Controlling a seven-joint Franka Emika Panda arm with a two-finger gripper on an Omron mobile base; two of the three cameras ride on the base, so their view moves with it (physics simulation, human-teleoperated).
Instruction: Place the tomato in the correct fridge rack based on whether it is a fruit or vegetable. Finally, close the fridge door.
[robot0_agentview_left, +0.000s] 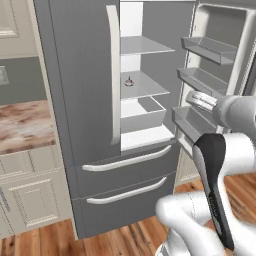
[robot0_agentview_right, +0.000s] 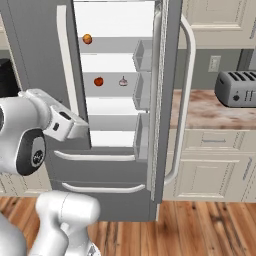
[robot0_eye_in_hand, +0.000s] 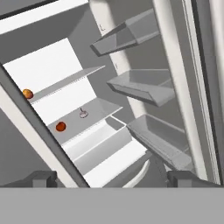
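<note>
Your inventory: the tomato (robot0_agentview_right: 98, 81) sits on the middle fridge shelf (robot0_agentview_right: 107, 85), beside a small pale item (robot0_agentview_right: 123, 81), possibly garlic; an orange fruit (robot0_agentview_right: 87, 38) sits on the shelf above. Fridge door (robot0_agentview_right: 167, 100) stands open, its door bins (robot0_agentview_left: 205, 80) bare. Your gripper (robot0_eye_in_hand: 111, 177) hangs outside the fridge, fingers spread wide, holding nothing.

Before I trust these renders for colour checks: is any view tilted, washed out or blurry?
Hand view: rolled, so the grey fridge shelves slant. Right base view: level, white fridge back wall flat and bright, small round red tomato soft-edged. Left base view: level, evenly lit.
</note>
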